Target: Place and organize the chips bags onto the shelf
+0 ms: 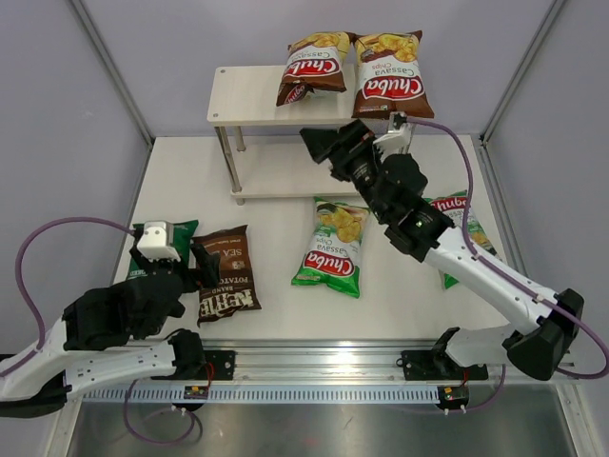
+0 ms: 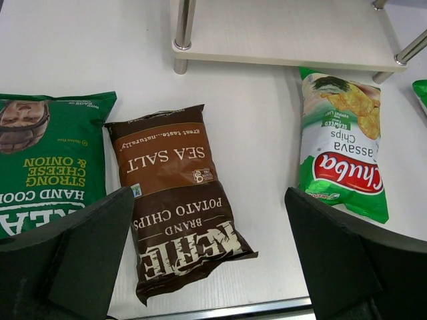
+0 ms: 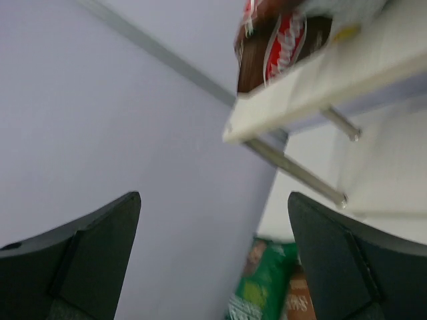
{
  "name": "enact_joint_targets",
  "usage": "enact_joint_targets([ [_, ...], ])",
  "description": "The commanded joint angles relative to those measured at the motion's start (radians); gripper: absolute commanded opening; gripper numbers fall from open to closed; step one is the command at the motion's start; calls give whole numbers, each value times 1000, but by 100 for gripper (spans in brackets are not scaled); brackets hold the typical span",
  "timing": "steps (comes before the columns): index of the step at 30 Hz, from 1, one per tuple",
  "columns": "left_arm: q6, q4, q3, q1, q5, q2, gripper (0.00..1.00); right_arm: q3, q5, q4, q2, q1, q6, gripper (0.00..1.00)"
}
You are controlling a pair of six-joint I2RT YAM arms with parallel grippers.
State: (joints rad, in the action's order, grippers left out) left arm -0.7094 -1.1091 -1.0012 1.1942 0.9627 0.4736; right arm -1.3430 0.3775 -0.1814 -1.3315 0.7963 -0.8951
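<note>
Two brown Chuba bags lie on the shelf's top board (image 1: pixel 243 93), one tilted (image 1: pixel 316 65) and one at the right end (image 1: pixel 387 74). A green Chuba bag (image 1: pixel 333 246) lies on the table in front of the shelf. A second green Chuba bag (image 1: pixel 468 227) lies partly under my right arm. The dark brown Kettle bag (image 1: pixel 226 274) and the dark green REAL bag (image 1: pixel 162 233) lie at the left. My left gripper (image 1: pixel 207 269) is open and empty over the Kettle bag (image 2: pixel 177 193). My right gripper (image 1: pixel 317 148) is open and empty, level with the shelf, just below the tilted brown bag (image 3: pixel 283 40).
The shelf's lower board (image 2: pixel 287 33) is bare where it shows, with silver legs (image 2: pixel 181 33) at its corners. Grey walls close in the table on the left, right and back. A metal rail (image 1: pixel 324 367) runs along the near edge.
</note>
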Motion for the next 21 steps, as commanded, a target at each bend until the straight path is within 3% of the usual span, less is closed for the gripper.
enact_joint_targets([
  [1,-70,-1,-10,-4,-4,45,99,157,-346,83,38,0,165,99],
  [6,-24,-21,16,-2,-16,11,99,549,-656,-373,22,-2,33,100],
  [7,-3,-31,15,-2,-24,7,99,564,-663,-377,-3,0,22,100],
  [10,65,-28,7,-2,-44,-10,99,506,-649,-271,-118,46,85,99],
  [13,109,23,33,-2,-41,-48,99,458,-575,-270,-245,109,120,99],
  [21,33,-11,38,-4,14,-61,99,283,-618,-363,-583,142,56,99],
])
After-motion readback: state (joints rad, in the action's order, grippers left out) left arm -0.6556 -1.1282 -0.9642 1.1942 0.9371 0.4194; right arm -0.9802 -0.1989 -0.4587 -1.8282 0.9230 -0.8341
